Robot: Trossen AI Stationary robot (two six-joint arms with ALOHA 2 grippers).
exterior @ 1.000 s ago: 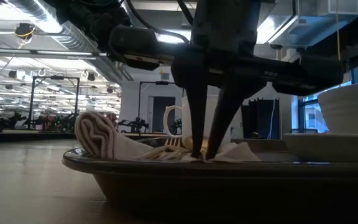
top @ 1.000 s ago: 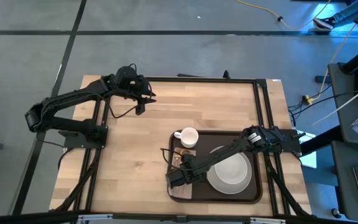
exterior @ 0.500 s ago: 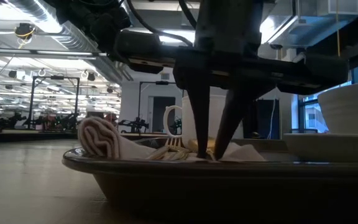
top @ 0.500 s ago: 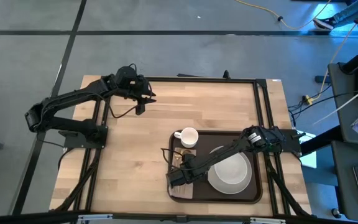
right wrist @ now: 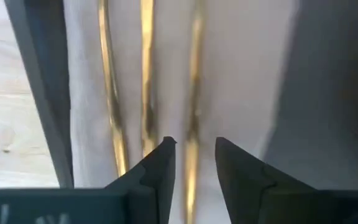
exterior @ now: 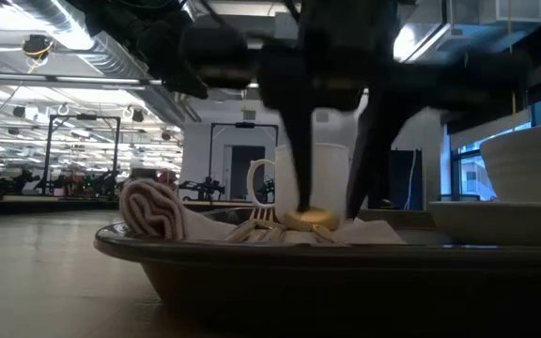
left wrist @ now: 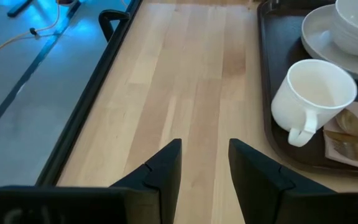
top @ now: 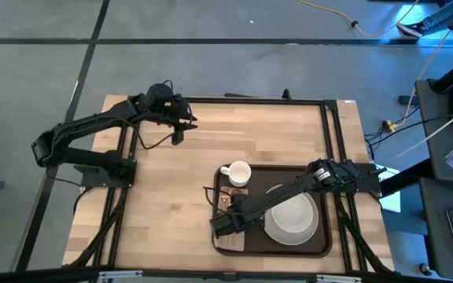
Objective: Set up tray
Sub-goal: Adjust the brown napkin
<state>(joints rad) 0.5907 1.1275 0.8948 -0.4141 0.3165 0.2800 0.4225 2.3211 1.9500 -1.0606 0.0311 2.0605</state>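
The dark brown tray [top: 275,174] lies at the table's near right; its rim [exterior: 252,258] fills the low view. On it are a white mug [top: 238,173], a white plate with a bowl [top: 297,224], and a tan napkin [top: 228,238] carrying three gold cutlery pieces [right wrist: 146,74]. My right gripper [top: 225,226] [right wrist: 194,142] is open just above the napkin, one finger on either side of a gold handle [right wrist: 194,74], touching nothing. A gold spoon bowl [exterior: 310,219] lies beyond the fingers. My left gripper [top: 178,135] [left wrist: 205,149] waits open over the table's far left.
The mug [left wrist: 312,93] stands at the tray's far left corner, close behind the napkin's far end [exterior: 153,208]. The plate and bowl [exterior: 529,164] fill the tray's right half. Bare wood [top: 156,196] lies to the left of the tray. A black frame runs along the table's edges.
My right gripper has opened over the napkin: its fingertips stood close together on the gold cutlery a second ago and now stand wide apart. The cutlery lies free on the napkin. The left arm has kept still.
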